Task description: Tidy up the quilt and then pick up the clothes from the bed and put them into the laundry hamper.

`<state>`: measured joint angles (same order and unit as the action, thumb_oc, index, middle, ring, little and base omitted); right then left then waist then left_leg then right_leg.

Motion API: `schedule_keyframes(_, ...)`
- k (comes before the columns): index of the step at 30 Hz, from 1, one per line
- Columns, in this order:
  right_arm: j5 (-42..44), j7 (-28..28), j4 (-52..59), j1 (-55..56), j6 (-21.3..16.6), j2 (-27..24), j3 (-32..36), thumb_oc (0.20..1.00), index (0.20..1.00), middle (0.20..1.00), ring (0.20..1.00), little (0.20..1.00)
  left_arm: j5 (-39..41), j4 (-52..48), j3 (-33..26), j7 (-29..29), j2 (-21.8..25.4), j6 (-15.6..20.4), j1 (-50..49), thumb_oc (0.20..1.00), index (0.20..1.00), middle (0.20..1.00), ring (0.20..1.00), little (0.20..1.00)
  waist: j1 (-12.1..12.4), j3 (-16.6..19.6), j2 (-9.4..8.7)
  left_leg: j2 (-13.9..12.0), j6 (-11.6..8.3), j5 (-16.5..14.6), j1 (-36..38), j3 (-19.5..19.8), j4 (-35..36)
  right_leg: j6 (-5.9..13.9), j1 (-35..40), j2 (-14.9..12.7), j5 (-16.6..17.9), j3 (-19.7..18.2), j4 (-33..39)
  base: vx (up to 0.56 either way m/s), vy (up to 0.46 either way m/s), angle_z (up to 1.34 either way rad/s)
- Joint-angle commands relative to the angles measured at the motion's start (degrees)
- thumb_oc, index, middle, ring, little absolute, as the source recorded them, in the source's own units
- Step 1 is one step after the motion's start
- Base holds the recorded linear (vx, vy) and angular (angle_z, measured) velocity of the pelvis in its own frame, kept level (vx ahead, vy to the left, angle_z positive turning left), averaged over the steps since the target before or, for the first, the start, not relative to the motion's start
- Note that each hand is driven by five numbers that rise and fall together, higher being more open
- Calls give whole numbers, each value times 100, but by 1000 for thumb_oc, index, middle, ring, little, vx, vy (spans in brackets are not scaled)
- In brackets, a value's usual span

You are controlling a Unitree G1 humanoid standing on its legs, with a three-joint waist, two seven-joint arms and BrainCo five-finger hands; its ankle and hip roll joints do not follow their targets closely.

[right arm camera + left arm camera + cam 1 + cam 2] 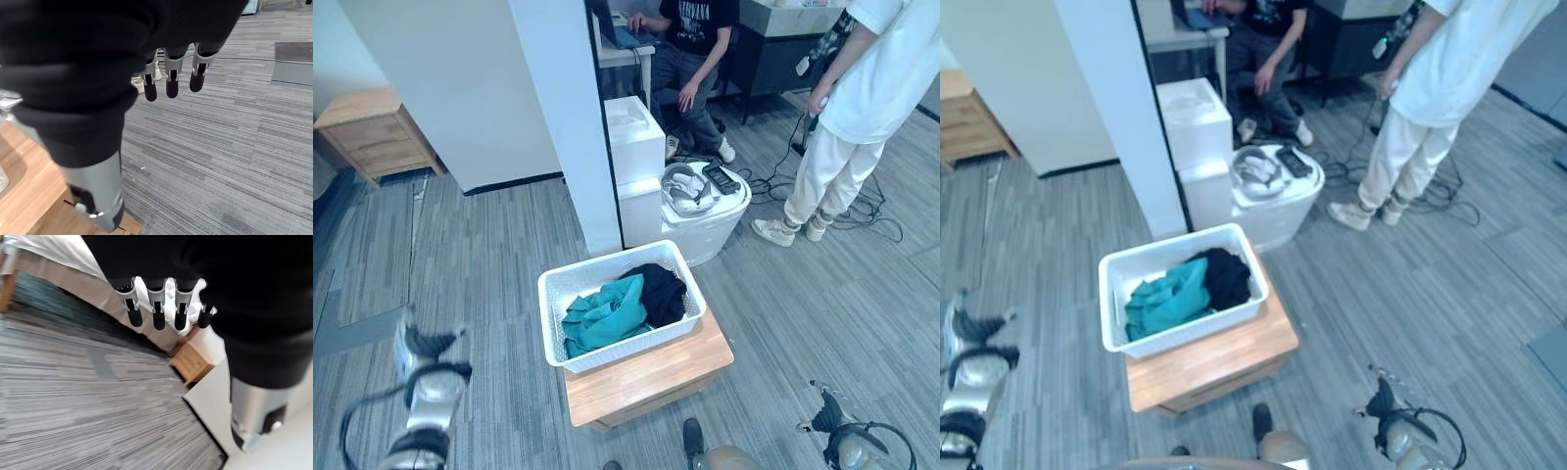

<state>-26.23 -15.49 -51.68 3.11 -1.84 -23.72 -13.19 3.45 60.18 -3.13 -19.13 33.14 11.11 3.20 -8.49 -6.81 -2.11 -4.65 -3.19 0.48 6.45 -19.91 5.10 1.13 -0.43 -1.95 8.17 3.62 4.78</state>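
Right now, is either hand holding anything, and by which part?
Nothing is held. The left hand and right hand hang open over grey carpet; teal and black clothes lie in the white plastic hamper.

Low wooden worktop [651, 377] at lower centre, on grey floor [489, 284]; white laundry hamper [570, 287] directly on top.

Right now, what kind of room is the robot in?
Probably a mock bedroom inside an office or lab: a bed and nightstand on grey carpet, a hamper of clothes on a low wood table, and a person at a laptop nearby.
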Motion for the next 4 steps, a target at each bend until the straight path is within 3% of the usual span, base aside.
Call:
schedule_keyframes(1, 919, 232, -625, -451, 46, 248, 277, 1000, 1000, 1000, 1000, 1000, -347, 821, 183, 692, -876, -389, -255, 1000, 1000, 1000, 1000, 1000, -16, -22, 257, -343, -366, 51, 86, 91, -10, 706, 60, -452, -402, -290, -139, 3, 98, -17)
schedule_keyframes(4, 972, 276, -1190, -635, 114, 496, 140, 1000, 1000, 1000, 1000, 1000, -479, 1292, 259, 778, -1348, -561, -592, 1000, 1000, 1000, 1000, 1000, 89, 39, 215, -304, -318, 21, 90, 148, -10, 707, 100, -484, -397, -284, -130, -20, 73, -3)
